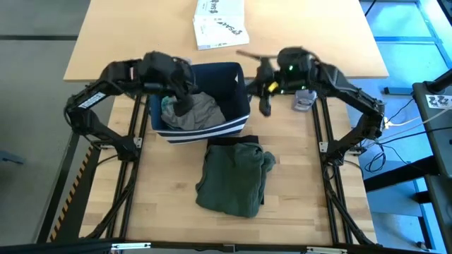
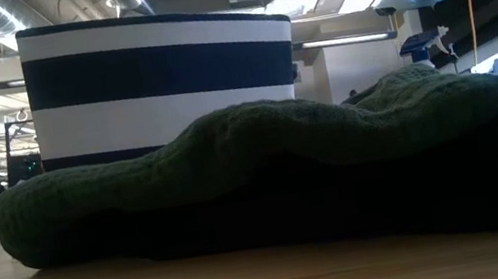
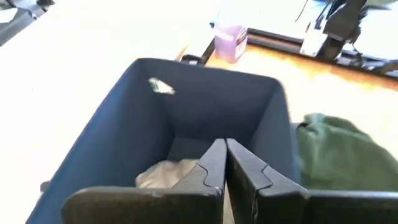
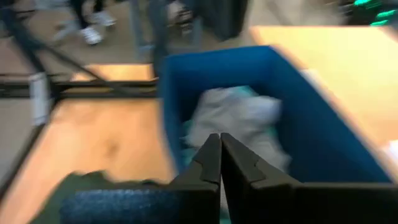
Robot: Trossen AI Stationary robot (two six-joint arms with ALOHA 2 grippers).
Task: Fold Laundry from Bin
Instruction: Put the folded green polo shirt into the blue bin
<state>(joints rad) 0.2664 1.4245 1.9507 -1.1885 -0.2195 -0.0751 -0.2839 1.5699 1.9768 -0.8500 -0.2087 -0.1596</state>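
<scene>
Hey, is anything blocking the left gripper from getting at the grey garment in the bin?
Nothing visible does. The left gripper, fingers shut, hangs over the open-topped bin, well above the light grey garment. The dark green garment lies outside on the table.

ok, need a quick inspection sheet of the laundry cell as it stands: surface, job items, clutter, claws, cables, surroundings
Surface: light wood table, bare around the work.
Job's things: bin mid-table holding light grey laundry; dark green garment lies rumpled on the table just in front of the bin, over a black piece.
Clutter: white printed box on the far table; small container of purple liquid right of the bin.
Claws: left claw shut, over the bin's inside, above the grey cloth; right claw shut, beside the bin's right wall.
Cables: loose leads off the table's right edge.
Surroundings: workshop behind the table; a person's legs beyond the table in the right wrist view.
</scene>
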